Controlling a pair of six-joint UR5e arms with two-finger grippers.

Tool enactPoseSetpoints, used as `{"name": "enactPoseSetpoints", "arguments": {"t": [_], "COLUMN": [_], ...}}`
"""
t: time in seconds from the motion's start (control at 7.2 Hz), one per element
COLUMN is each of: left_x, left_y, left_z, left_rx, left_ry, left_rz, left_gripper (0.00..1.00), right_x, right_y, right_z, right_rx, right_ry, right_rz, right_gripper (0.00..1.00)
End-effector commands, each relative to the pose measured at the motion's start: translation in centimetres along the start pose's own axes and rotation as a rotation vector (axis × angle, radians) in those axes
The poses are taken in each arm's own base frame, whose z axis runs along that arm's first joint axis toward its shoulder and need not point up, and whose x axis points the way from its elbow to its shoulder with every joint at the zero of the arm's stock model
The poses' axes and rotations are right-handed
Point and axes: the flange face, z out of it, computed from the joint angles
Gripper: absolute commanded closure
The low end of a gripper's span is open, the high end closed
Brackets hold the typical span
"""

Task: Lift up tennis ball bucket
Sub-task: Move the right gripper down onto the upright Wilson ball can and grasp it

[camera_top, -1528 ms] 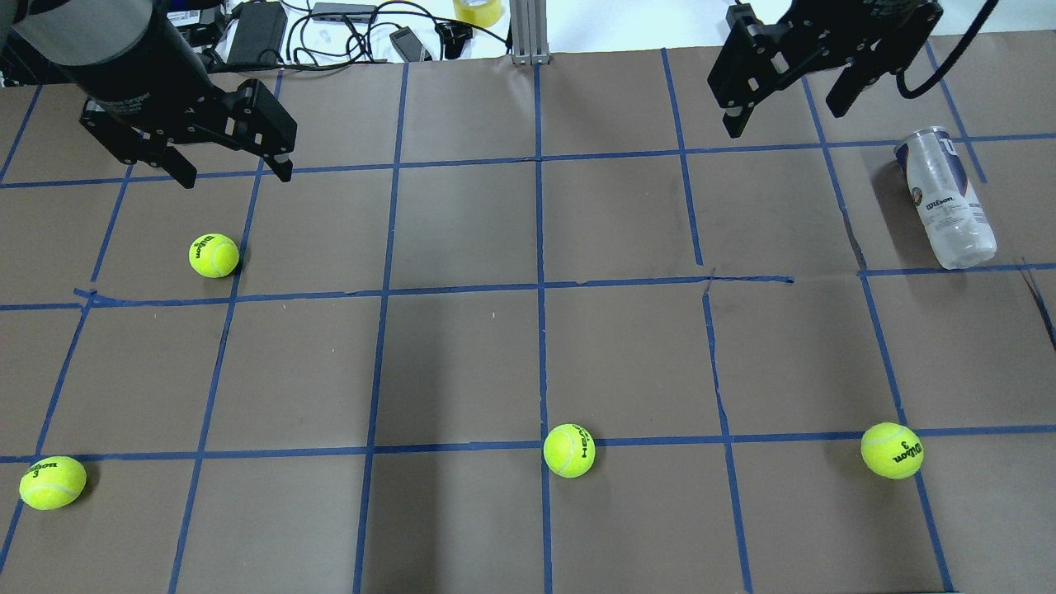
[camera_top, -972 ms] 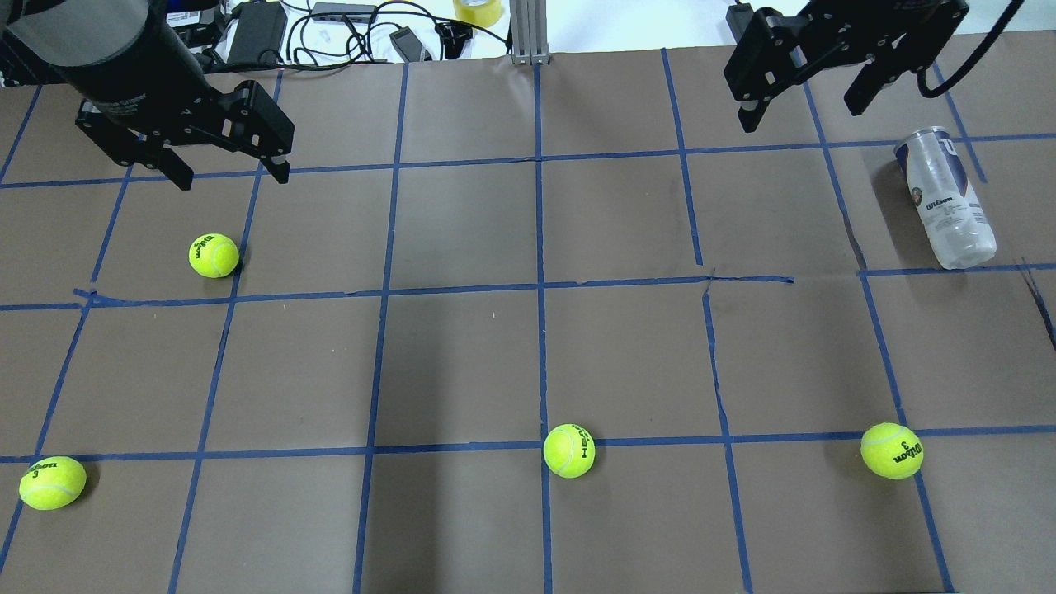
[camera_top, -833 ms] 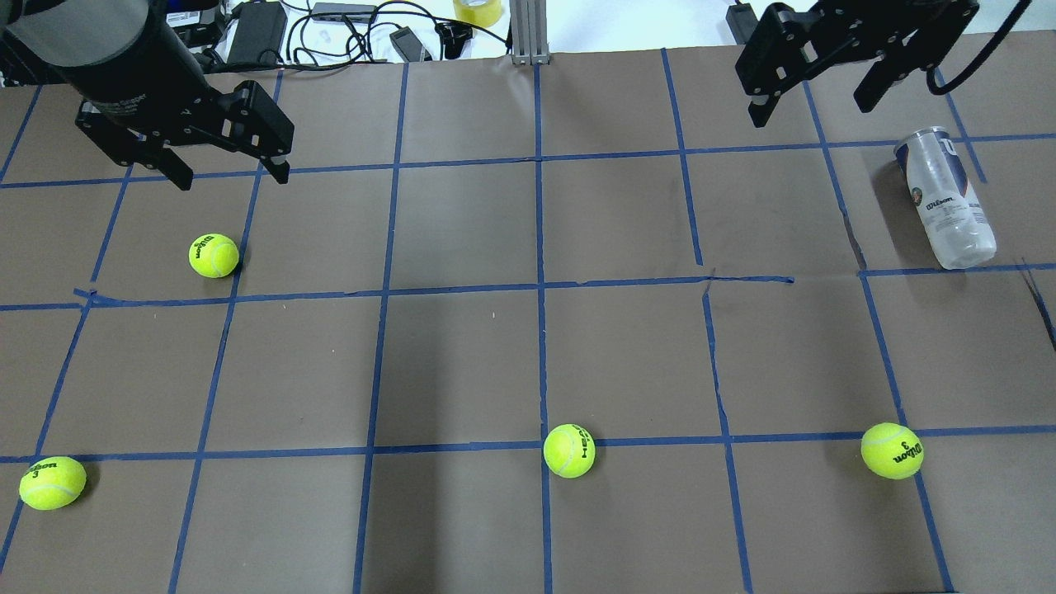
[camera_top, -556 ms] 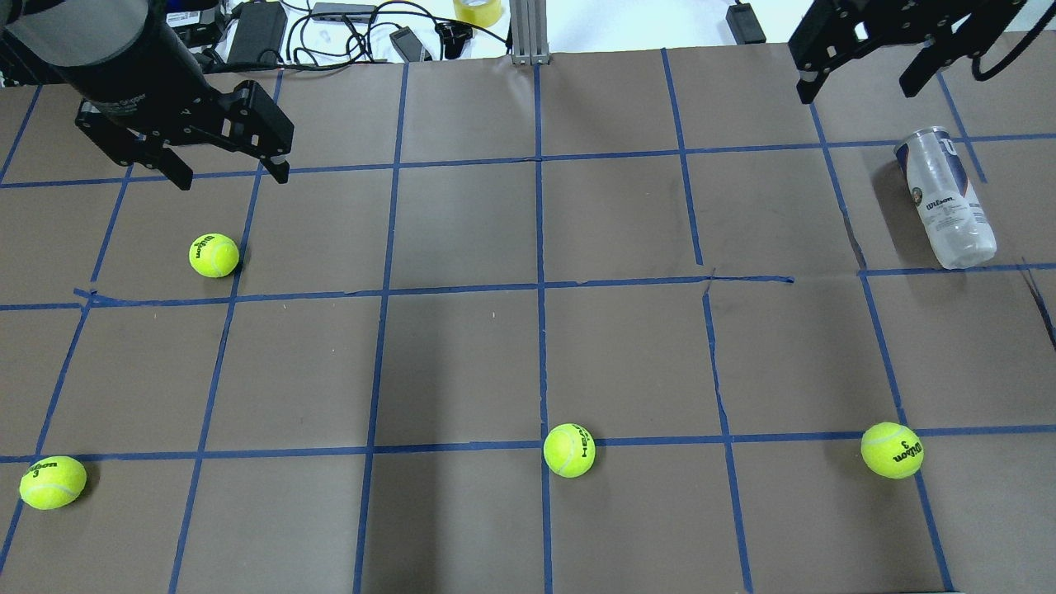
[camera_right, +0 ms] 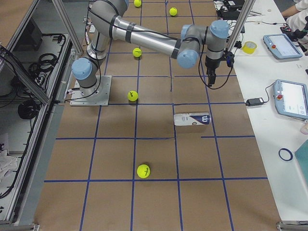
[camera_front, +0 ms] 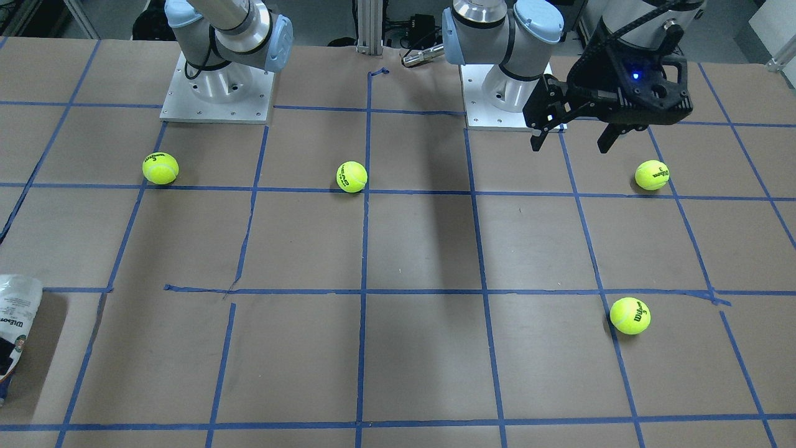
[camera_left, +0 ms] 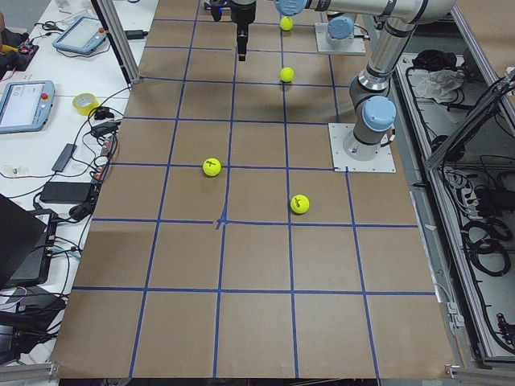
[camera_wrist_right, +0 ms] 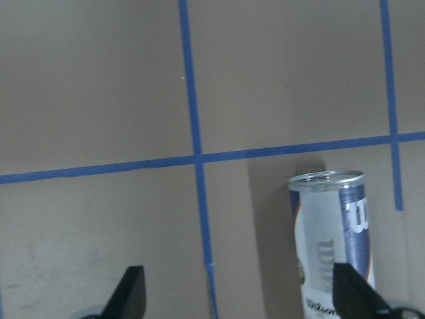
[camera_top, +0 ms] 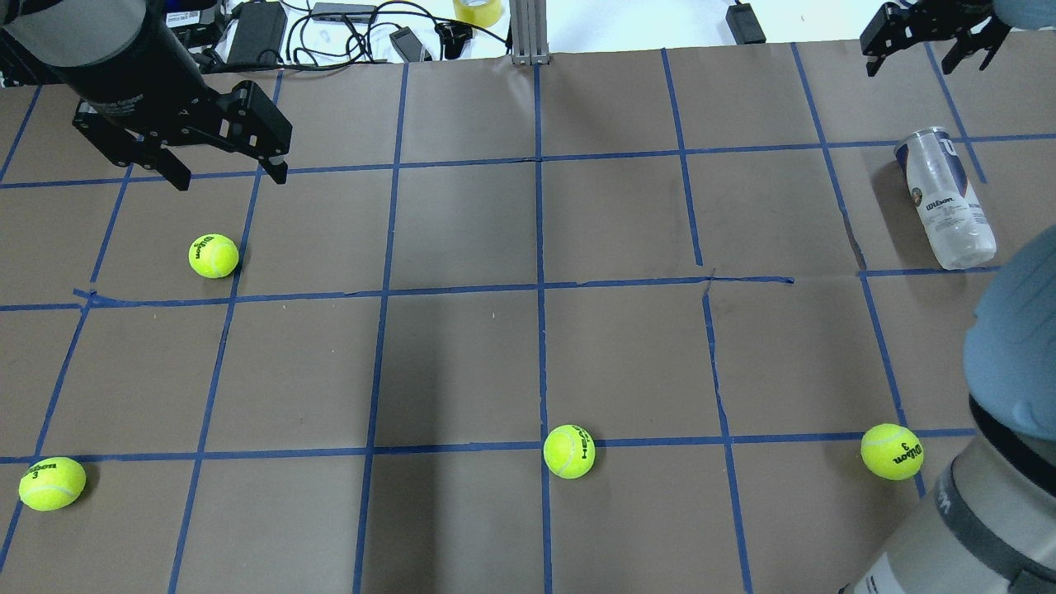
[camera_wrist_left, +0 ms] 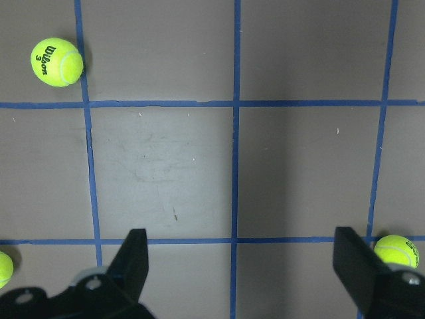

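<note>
Lying sideways on the table [camera_top: 462, 363], the tennis ball bucket [camera_top: 946, 198] is ungripped. The right gripper [camera_top: 910, 64] and left gripper [camera_top: 232, 177] both hold their fingers wide.

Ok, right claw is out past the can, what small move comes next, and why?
Probably draw the right claw back toward the robot and slightly right, over the middle of the can. The claw is open but hangs beyond the can's rim end, and its wrist view shows the can lying under one finger, not between both.

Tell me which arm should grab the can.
Right. The right gripper hangs open close to the can lying on its side; the left gripper is far across the table.
</note>
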Motion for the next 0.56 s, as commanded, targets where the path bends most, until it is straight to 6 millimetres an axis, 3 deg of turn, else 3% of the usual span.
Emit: {"name": "enactPoseSetpoints", "arguments": {"t": [0.0,0.28,0.42], "left_x": [0.0,-0.2,-0.2], "left_y": [0.0,-0.1,-0.1], "left_z": [0.0,0.0,0.0], "left_rx": [0.001,0.001,0.001], "left_ry": [0.0,0.0,0.0], "left_rz": [0.001,-0.004,-0.004], "left_gripper": [0.0,0.0,0.0], "right_x": [5.8,8.5,8.9], "right_y": [-1.2,-0.9,-0.2], "right_z": [7.2,12.1,14.4], "right_rx": [-0.009,-0.049,-0.086], "right_ry": [0.016,0.001,-0.015], "right_rz": [-0.019,-0.031,-0.028], "right_gripper": [0.0,0.0,0.0]}}
